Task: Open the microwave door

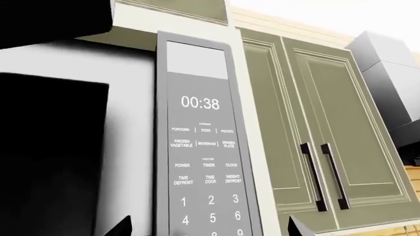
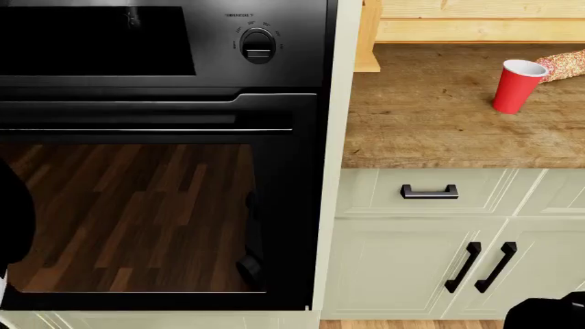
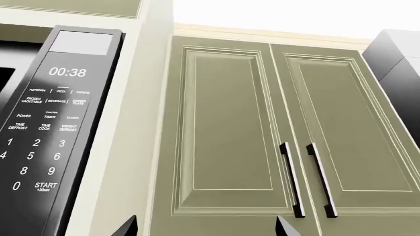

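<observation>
microwave (image 1: 131,137): 1, keypad panel (image 1: 203,147) at its 3 o'clock edge | cabinet doors (image 3: 276,132): 2, handles (image 3: 308,179): 2 | left gripper (image 1: 210,227) fingertips apart | right gripper (image 3: 206,227) fingertips apart, clear of surfaces

Microwave panel (image 1: 200,142) grey, white lettering; cabinet doors (image 3: 276,128) olive-green, black handles; cup (image 2: 518,85) red; countertop (image 2: 439,116) wood-grain.

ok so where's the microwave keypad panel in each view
Left wrist view: the keypad panel fills the middle, clock reading 00:38.
Right wrist view: the same panel sits at the left edge, START key visible.
Head view: not in it; only the oven and counter show.
Shared landmark: the green double cabinet doors beside the microwave.
</observation>
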Available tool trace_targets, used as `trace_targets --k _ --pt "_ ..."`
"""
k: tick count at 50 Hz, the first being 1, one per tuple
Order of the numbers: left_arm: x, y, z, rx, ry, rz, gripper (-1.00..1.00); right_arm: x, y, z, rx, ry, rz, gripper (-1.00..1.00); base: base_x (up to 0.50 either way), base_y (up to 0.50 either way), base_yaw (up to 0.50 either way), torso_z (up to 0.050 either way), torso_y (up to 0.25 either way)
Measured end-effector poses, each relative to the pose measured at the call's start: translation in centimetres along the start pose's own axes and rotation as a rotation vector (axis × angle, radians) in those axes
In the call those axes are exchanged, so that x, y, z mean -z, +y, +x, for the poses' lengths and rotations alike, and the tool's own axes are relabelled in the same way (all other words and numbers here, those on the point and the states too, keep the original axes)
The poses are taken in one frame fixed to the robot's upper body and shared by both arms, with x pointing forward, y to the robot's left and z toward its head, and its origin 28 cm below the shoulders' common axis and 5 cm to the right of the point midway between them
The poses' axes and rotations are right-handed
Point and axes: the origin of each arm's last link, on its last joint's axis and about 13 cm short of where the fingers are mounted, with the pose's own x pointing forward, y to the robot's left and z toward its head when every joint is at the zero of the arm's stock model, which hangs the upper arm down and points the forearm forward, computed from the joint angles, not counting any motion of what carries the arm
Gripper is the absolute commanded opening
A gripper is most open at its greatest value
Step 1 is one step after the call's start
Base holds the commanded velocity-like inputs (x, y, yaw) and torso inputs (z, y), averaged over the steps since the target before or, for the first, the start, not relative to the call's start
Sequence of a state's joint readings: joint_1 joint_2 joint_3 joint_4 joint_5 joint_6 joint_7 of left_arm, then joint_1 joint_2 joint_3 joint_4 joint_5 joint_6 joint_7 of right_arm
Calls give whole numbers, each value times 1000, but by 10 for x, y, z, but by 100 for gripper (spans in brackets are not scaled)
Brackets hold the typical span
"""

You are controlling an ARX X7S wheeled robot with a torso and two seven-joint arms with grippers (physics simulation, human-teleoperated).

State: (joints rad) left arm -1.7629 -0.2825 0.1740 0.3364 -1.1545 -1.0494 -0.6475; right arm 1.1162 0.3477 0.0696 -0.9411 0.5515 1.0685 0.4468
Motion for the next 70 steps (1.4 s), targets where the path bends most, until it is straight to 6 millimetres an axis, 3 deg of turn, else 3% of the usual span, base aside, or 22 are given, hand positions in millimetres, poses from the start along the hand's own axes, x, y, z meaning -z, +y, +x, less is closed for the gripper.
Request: trace_targets --k 28,43,57,70 --pt "-46 9 -45 -14 -40 -16 100 -4 3 1 -11 -12 9 100 0 -1 0 0 2" --pt "-55 -3 -56 -3 -84 -13 100 -4 4 2 -12 -12 13 100 -2 -3 -1 0 4" --pt "-52 -27 -59 86 -116 -21 100 -4 2 1 -4 -11 16 100 0 0 0 0 0" --pt "-32 -38 -42 120 -75 -50 100 -6 -1 1 5 -15 15 100 0 0 0 0 0"
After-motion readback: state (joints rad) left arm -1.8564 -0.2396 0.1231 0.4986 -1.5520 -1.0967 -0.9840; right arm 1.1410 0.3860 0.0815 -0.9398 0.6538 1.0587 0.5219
